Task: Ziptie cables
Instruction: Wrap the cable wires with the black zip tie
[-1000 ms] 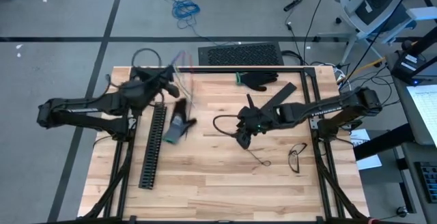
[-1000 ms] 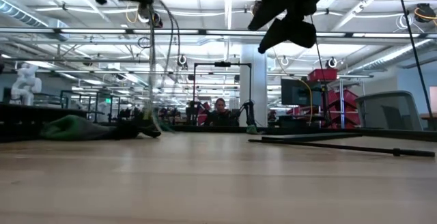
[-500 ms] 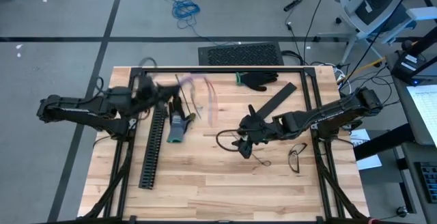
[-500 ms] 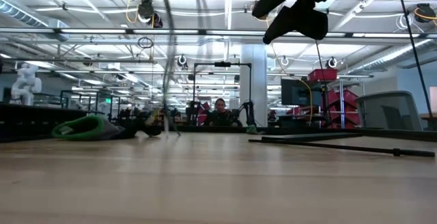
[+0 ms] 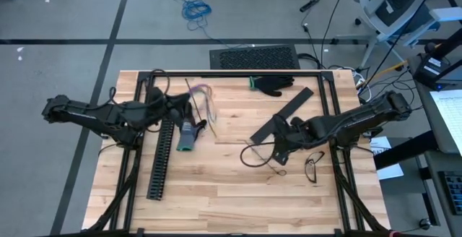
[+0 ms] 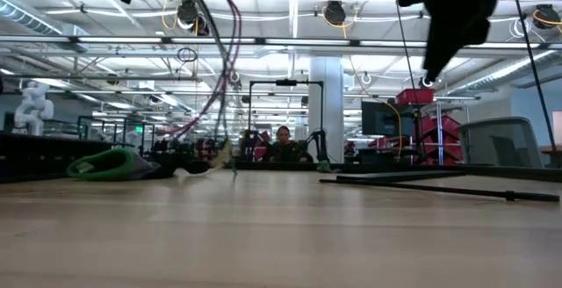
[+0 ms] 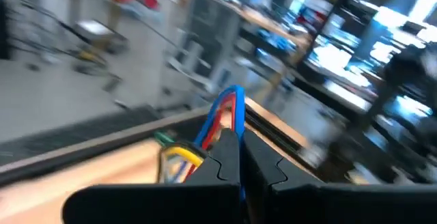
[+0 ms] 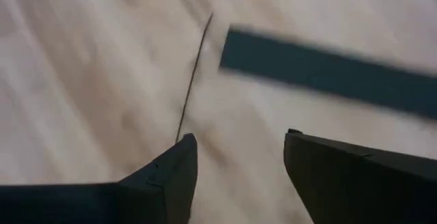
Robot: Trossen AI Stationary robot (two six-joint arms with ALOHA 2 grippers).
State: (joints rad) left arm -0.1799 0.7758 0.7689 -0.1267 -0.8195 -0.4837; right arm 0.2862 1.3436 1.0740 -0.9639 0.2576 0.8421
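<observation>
Cables [image 5: 204,101] in left claw [image 5: 182,105]

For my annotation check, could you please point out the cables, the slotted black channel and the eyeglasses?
cables [image 5: 204,101], high view, on the coloured loops.
slotted black channel [image 5: 162,156], high view, at mid-length.
eyeglasses [image 5: 312,167], high view, on the frame.

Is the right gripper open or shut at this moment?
Open. In the right wrist view the right gripper has its two dark fingers clearly apart, bare wooden table showing between them, nothing held.
</observation>
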